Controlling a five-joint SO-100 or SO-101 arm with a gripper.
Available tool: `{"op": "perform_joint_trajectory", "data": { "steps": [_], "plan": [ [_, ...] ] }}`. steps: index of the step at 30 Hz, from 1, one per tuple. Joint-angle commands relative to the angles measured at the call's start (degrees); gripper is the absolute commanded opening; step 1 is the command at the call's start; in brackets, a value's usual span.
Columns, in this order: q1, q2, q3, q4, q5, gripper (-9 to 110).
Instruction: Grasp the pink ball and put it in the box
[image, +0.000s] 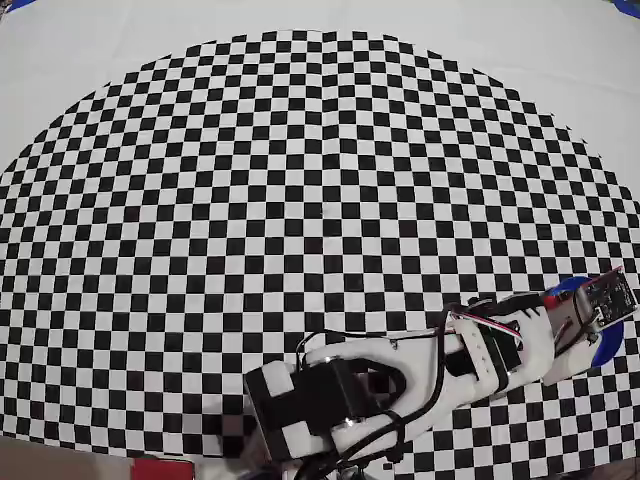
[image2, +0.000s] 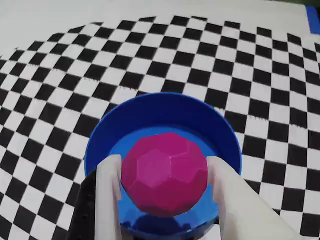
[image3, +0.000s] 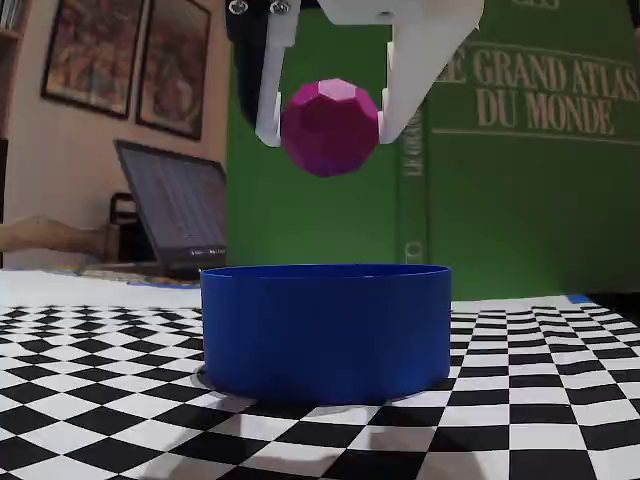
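Note:
The pink faceted ball (image2: 164, 173) is held between my gripper's (image2: 164, 167) two white fingers (image2: 109, 187), which are shut on its sides. In the fixed view the ball (image3: 331, 127) hangs in the gripper (image3: 326, 130) well above the round blue box (image3: 325, 328), directly over its opening. In the wrist view the blue box (image2: 150, 112) lies right below the ball. In the overhead view the arm reaches to the lower right, where only a bit of the blue box (image: 563, 286) shows beside the wrist; the ball is hidden there.
A black-and-white checkered mat (image: 320, 210) covers the table. A big green atlas (image3: 530, 150) stands behind the box in the fixed view, with a laptop (image3: 175, 205) at the back left. The arm's base (image: 300, 405) sits at the mat's near edge.

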Motion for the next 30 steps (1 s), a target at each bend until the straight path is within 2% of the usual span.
{"op": "perform_joint_trajectory", "data": {
  "steps": [1,30],
  "plan": [
    [0.7,-0.62,-3.34,-1.23,-0.18,0],
    [0.79,-15.03,-14.15,-2.99,-0.18,0]
  ]
}}
